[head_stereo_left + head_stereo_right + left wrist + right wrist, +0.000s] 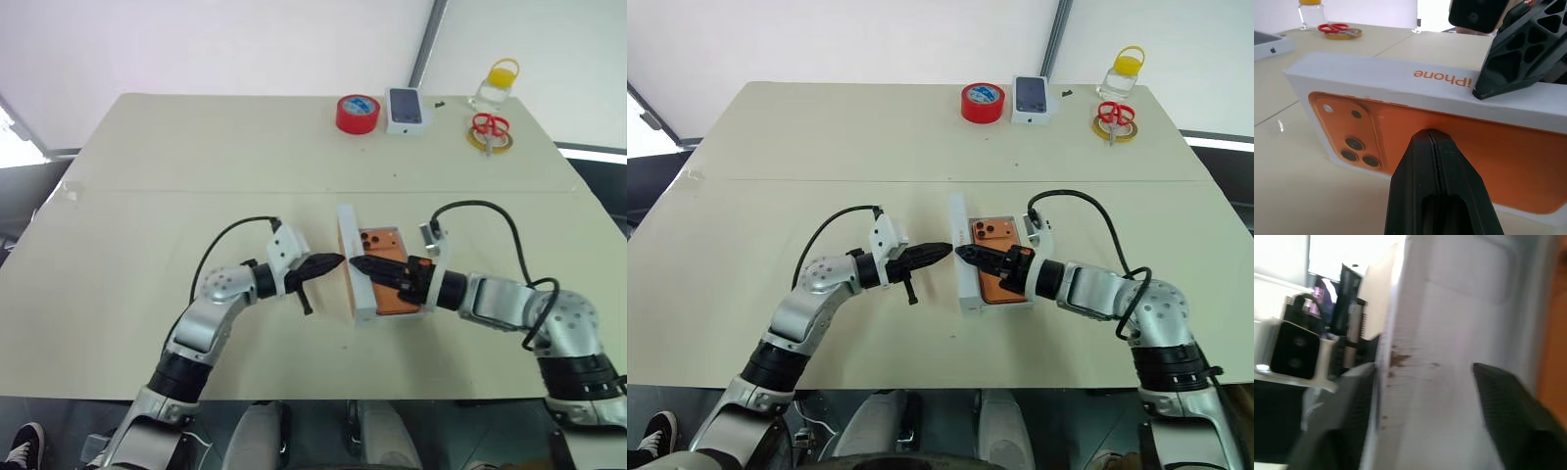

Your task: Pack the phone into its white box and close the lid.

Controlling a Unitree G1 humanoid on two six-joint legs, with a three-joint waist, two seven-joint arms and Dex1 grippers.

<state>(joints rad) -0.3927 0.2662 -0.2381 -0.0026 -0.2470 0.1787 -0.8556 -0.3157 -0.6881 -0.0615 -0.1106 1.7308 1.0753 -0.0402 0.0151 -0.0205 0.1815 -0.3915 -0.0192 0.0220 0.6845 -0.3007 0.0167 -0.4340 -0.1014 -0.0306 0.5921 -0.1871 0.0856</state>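
Phone (1004, 277) in white box (965, 290) mid-table | lid (348, 264) on edge | left claw (942, 251) closed | right claw (965, 255) spread astride lid

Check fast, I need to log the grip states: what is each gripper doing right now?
Left gripper: jaws shut, holding nothing, tip beside the lid.
Right gripper: jaws open, straddling the upright lid's wall, not clamped.

The lid (1400, 88) was white with an orange phone picture and orange lettering, the phone (1004, 257) orange, both grippers black, the surface (196, 157) pale beige, the tape roll (357, 114) red, the scissors (490, 125) red-handled, and the bottle's cap (504, 70) yellow.
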